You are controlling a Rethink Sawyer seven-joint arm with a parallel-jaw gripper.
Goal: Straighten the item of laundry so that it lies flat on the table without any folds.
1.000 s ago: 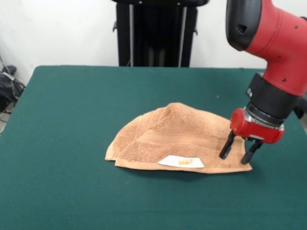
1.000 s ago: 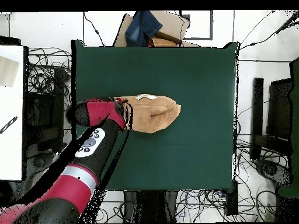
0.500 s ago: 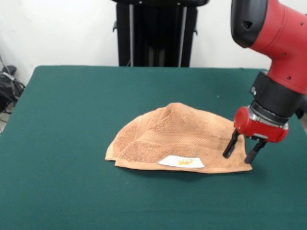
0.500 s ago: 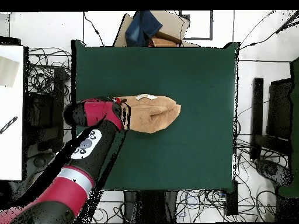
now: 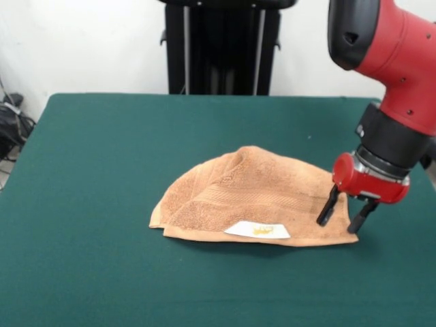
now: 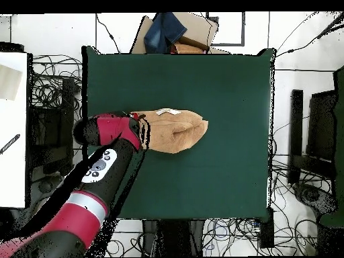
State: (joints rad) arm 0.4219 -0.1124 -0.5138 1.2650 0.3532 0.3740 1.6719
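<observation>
A: What lies on the worktop (image 5: 102, 150)?
B: The towel (image 5: 245, 197), folded over into a humped half-round near the middle, its white label (image 5: 257, 230) along the front edge.
A: And further right?
B: The claw (image 5: 340, 216) hangs over the towel's right corner, prongs apart, one over the cloth and one at its edge, gripping nothing.

My front cam sits low and close at the table (image 5: 102, 136) edge. Overhead looks straight down, farther out. Both share the green top.
</observation>
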